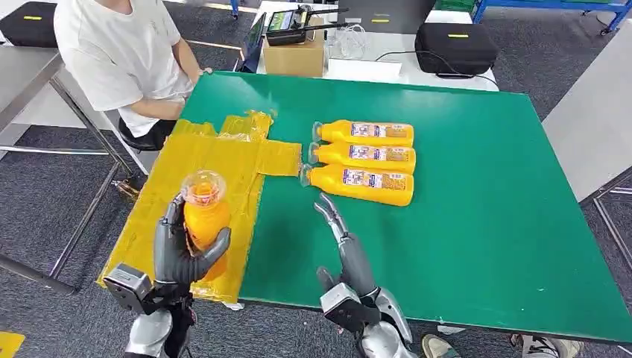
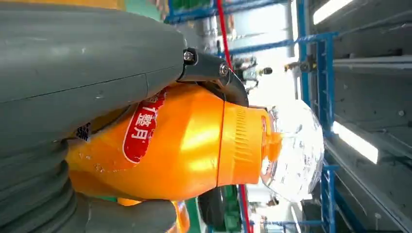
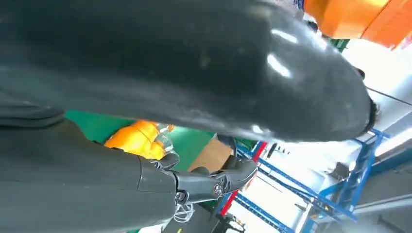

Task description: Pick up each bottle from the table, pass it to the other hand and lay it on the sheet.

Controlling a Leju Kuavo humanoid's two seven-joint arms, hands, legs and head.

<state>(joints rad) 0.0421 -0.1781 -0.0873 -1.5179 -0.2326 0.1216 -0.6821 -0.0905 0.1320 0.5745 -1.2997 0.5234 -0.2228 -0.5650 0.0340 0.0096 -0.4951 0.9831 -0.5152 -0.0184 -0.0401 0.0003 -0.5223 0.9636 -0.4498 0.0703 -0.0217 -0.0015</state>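
A: Now, left hand (image 1: 181,250) first. What does it hold?

B: It grips an orange plastic bottle with a clear domed cap (image 1: 204,216), upright, cap toward the head camera. Fingers wrap the body on one side, the thumb crosses low on the other. In the left wrist view the same bottle (image 2: 184,145) sits against the grey thumb, a red label patch partly covered by the hand; the label's print is too cut off to read.

A: Where is it relative to the sheet?

B: Over the near part of the crinkled yellow plastic sheet (image 1: 223,160) on the green table top (image 1: 484,209). Whether the bottle's base touches the sheet I cannot tell; the hand hides it.

A: Right hand (image 1: 344,242)?

B: Released, holding nothing. Fingers stretched out and pointing toward the bottles, above the green surface, apart from them. The right wrist view is mostly dark finger and thumb surfaces, blurred; an orange bottle end shows between them, but which one I cannot tell.

A: Other bottles?

B: Three orange bottles (image 1: 361,160) lie on their sides on the table, side by side and touching, caps toward the sheet. The nearest cap lies just beside the sheet's edge.

A: Surroundings?

B: A seated person in a white shirt (image 1: 123,56) at the far left corner, head cut off by the frame. A cardboard box (image 1: 293,56) and a black case (image 1: 454,46) on a white table beyond.
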